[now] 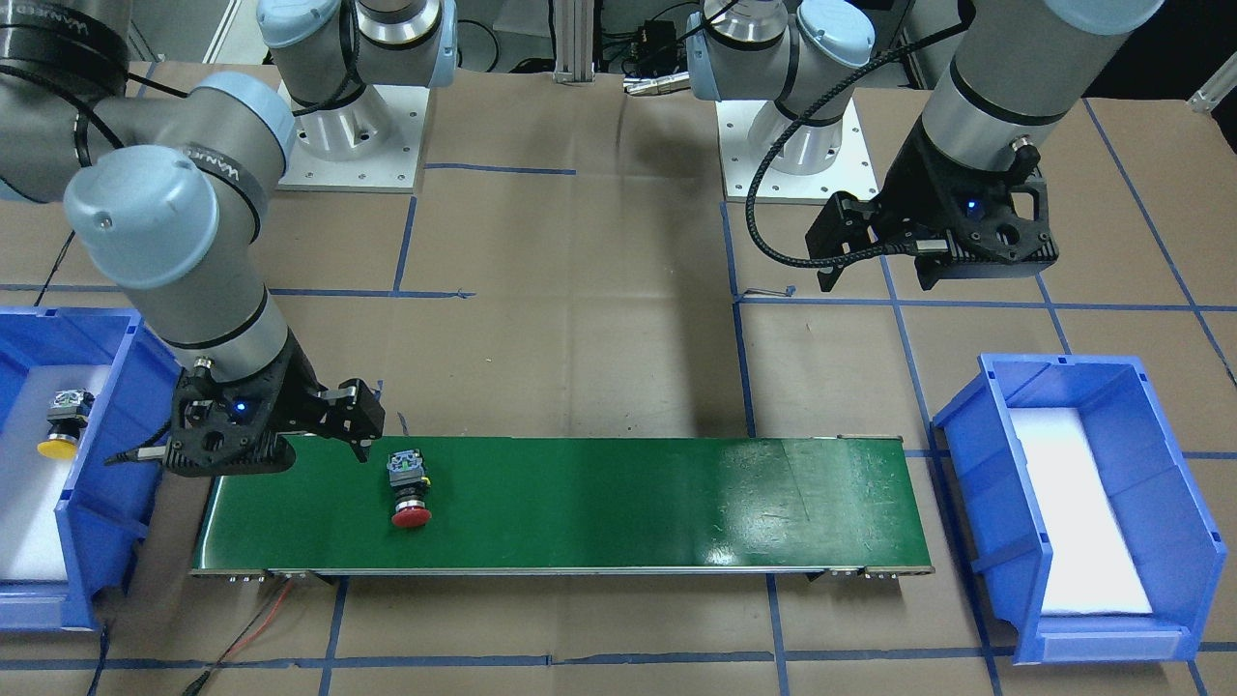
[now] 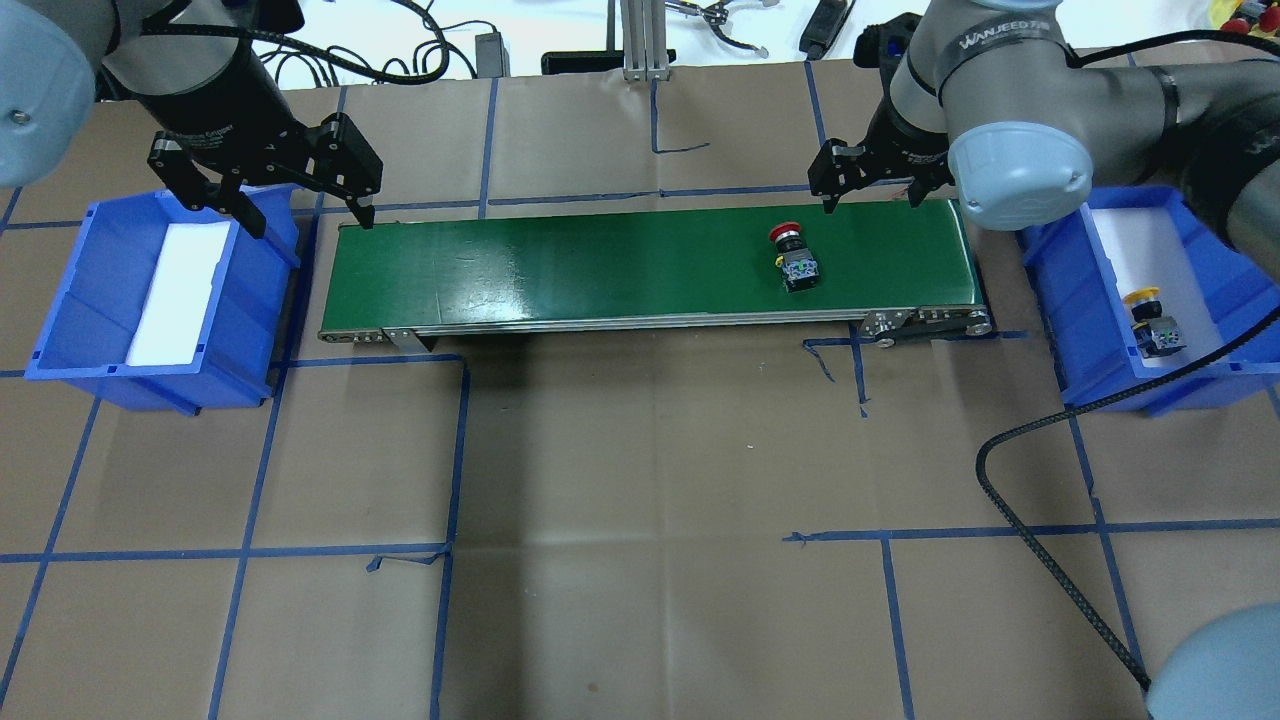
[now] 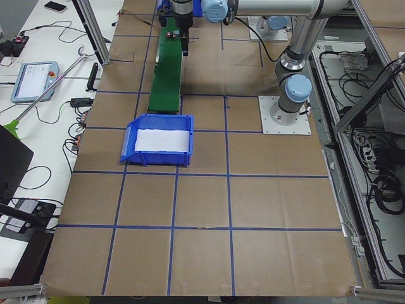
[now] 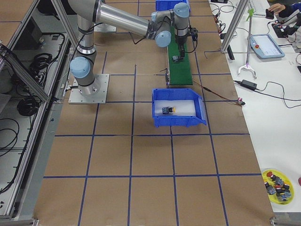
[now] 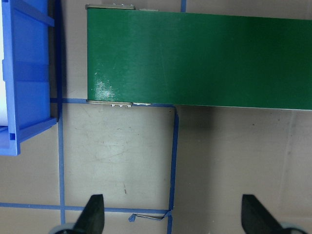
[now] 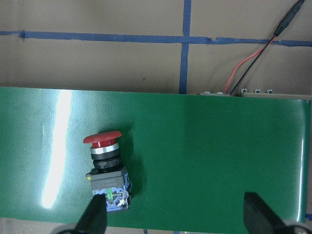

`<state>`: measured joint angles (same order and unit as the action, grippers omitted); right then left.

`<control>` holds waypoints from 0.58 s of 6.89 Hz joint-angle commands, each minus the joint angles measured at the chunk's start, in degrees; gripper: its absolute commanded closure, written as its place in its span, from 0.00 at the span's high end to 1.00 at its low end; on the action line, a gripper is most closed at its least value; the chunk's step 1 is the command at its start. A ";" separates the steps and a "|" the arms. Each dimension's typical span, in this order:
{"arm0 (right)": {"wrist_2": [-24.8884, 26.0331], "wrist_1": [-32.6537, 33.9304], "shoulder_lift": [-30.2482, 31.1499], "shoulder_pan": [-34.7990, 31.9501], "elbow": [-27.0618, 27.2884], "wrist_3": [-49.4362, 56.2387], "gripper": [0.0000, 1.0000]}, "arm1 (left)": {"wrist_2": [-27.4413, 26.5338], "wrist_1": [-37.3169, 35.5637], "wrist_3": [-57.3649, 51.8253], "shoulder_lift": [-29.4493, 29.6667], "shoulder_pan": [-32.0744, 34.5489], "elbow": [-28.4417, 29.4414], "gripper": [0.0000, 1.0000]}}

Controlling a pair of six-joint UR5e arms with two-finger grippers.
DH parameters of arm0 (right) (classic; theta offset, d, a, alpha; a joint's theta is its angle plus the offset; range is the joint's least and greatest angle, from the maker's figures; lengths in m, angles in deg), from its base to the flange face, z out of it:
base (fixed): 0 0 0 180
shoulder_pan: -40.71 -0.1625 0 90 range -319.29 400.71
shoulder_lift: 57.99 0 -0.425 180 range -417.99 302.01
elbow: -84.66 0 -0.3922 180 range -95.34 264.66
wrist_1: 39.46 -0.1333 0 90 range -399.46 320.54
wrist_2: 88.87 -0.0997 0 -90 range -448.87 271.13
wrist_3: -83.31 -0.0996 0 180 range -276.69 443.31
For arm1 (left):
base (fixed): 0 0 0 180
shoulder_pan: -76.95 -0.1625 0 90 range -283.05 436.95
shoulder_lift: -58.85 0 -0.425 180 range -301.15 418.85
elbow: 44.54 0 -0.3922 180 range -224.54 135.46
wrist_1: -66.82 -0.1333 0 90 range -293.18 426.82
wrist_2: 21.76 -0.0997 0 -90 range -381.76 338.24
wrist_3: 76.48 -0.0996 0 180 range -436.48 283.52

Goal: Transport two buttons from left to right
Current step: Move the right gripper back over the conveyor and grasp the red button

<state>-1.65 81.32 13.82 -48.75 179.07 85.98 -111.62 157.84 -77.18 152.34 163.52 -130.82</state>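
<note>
Right gripper (image 2: 872,190) spread at belt (image 2: 600,265) edge, beside red button (image 2: 793,258); left gripper (image 2: 307,212) spread over bare table near belt's other end.

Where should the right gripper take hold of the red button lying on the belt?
Around the black neck between cap and contact block, coming straight down, jaws across its long axis: the red button lies on its side on the belt, flanks free.

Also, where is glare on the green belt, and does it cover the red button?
Overhead exterior: a pale sheen on the belt toward its left end, far from the red button. Exterior front-facing: the sheen sits toward the view's right. Right wrist-mounted: a bright streak beside the button, not on it.
</note>
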 commanded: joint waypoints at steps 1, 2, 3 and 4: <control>-0.03 1.04 -4.12 -0.10 -0.19 -3.09 0.99 | -0.06 0.03 0.00 0.11 0.00 0.06 1.00; -0.03 2.87 -4.83 -0.10 -0.01 -3.19 0.99 | 0.03 0.03 0.00 0.11 0.00 0.06 1.00; -0.03 3.23 -5.27 -0.10 0.16 -3.37 0.99 | -0.06 0.03 0.00 0.11 0.00 0.06 1.00; -0.03 3.24 -5.88 -0.10 0.34 -3.45 0.99 | 0.03 0.03 0.00 0.11 0.00 0.06 1.00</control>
<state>-1.68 84.23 8.69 -48.85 179.21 82.72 -111.63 157.87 -77.18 152.44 163.52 -130.76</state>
